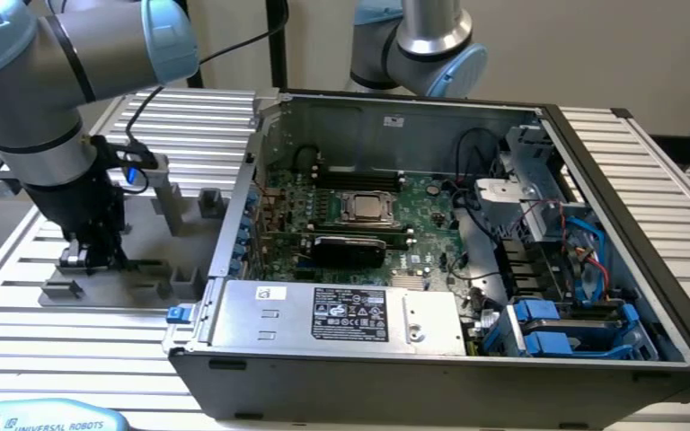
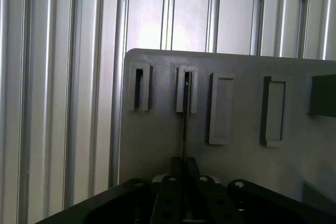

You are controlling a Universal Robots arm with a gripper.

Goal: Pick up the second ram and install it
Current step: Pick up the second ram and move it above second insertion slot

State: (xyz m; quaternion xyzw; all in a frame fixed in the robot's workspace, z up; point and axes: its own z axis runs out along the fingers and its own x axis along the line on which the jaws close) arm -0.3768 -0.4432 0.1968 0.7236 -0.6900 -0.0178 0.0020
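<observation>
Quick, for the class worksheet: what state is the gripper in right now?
The gripper is closed on the ram, seen edge-on, with its far end in a slot of the fixture.

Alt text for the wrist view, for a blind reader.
The gripper is closed on the second ram, seen edge-on as a thin strip whose far end meets a slot in the grey fixture plate. The plate lies on a ribbed aluminium table.

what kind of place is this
Likely a robotics lab or assembly test cell: a robot arm works over a slotted aluminium table that carries an open computer case and a grey fixture block.
</observation>
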